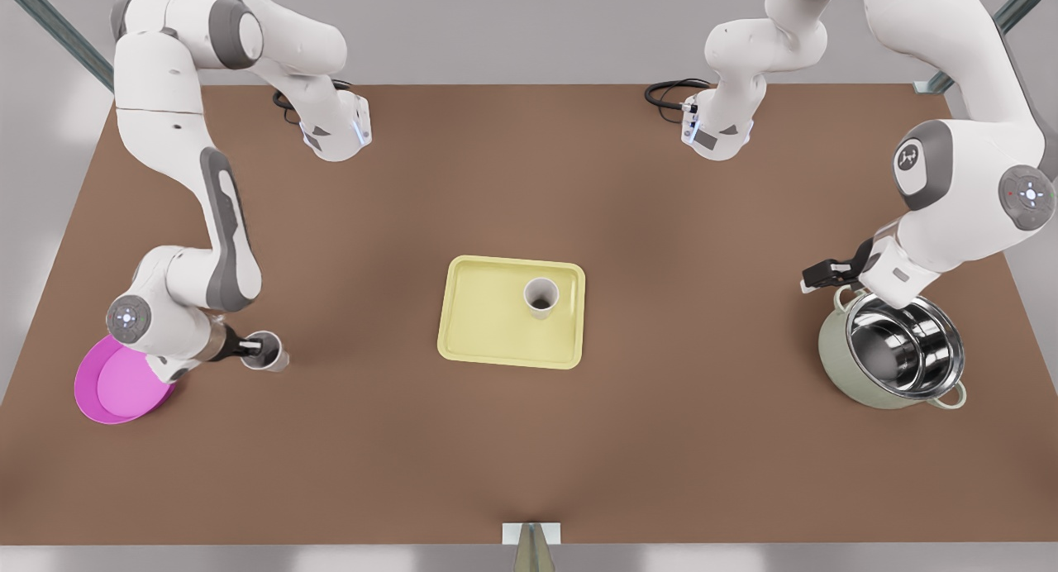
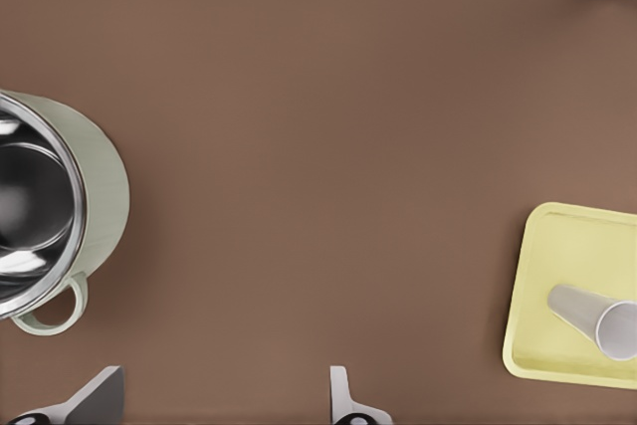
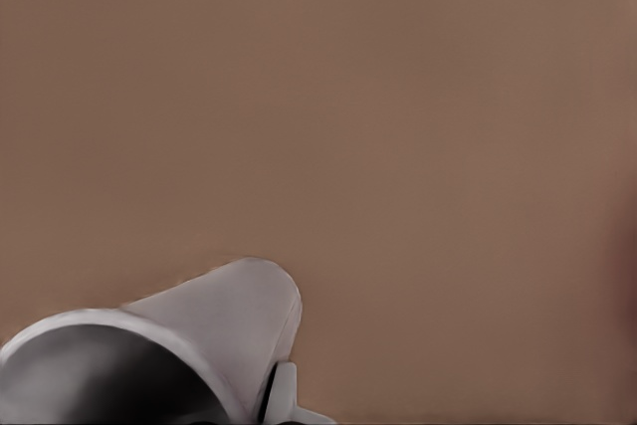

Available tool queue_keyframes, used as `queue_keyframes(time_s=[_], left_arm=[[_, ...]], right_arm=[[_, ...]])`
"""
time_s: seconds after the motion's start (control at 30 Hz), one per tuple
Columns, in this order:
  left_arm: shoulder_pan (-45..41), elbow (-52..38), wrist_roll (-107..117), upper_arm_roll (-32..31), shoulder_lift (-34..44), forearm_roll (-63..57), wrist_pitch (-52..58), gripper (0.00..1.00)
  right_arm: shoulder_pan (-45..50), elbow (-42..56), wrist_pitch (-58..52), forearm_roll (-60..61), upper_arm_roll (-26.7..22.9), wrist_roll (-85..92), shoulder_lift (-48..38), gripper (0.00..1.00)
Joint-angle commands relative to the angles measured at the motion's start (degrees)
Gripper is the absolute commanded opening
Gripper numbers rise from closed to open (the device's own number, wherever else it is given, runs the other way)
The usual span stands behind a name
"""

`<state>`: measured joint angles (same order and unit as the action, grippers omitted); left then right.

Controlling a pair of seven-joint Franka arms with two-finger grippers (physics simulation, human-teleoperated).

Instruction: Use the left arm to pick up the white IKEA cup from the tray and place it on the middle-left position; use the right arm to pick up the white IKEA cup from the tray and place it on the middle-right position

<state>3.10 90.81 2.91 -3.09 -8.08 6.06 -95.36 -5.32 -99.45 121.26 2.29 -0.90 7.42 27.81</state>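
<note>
One white cup (image 1: 541, 296) stands upright in the pale-yellow tray (image 1: 486, 324) at the table's middle; the left wrist view also shows this cup (image 2: 597, 318) and the tray (image 2: 569, 246). My right gripper (image 1: 250, 350), at the front view's left, is shut on a second white cup (image 1: 268, 351), low over the brown tabletop beside the magenta dish. That cup (image 3: 214, 330) looms close in the right wrist view, with one fingertip (image 3: 283, 392) against its wall. My left gripper (image 1: 817, 275) hangs open at the front view's right above the pot; its fingers (image 2: 341, 397) are spread over bare table.
A round magenta dish (image 1: 116, 388) lies at the front view's left, partly under the right arm. A steel-lined pale-green pot (image 1: 897, 359) stands at the right; its wall (image 2: 100, 196) is in the left wrist view. Both arm bases sit along the far edge.
</note>
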Motion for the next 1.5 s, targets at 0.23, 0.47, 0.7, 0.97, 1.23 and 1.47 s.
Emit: queue_keyframes(time_s=[0.23,0.47,0.7,0.97,1.23,1.47], left_arm=[[-11.3,-0.4,3.9,-0.9,-4.0,-4.2,-4.9,1.00],[-22.6,-5.5,21.0,-1.3,-14.7,-4.7,-13.6,1.00],[-31.1,-2.9,29.1,-1.3,-16.9,-6.6,-16.6,1.00],[-37.8,-2.5,35.1,-1.3,-21.4,-6.5,-23.6,1.00],[-40.4,0.6,38.6,-1.3,-24.4,-6.5,-27.3,1.00],[-40.3,0.2,39.2,-1.0,-26.7,-7.0,-32.2,1.00]], right_arm=[[-3.0,0.5,-0.7,-0.3,0.0,36.4,2.2,0.40],[-3.0,0.5,-0.7,-0.4,0.0,37.1,2.3,0.61],[-2.5,2.2,-3.6,-0.6,1.2,36.2,-4.8,1.00],[6.2,6.2,-29.9,-8.6,1.9,8.9,-24.3,1.00],[6.5,14.1,-30.6,-5.8,1.5,2.3,-20.2,1.00],[6.5,14.0,-30.6,-5.8,1.3,2.3,-19.7,1.00]])
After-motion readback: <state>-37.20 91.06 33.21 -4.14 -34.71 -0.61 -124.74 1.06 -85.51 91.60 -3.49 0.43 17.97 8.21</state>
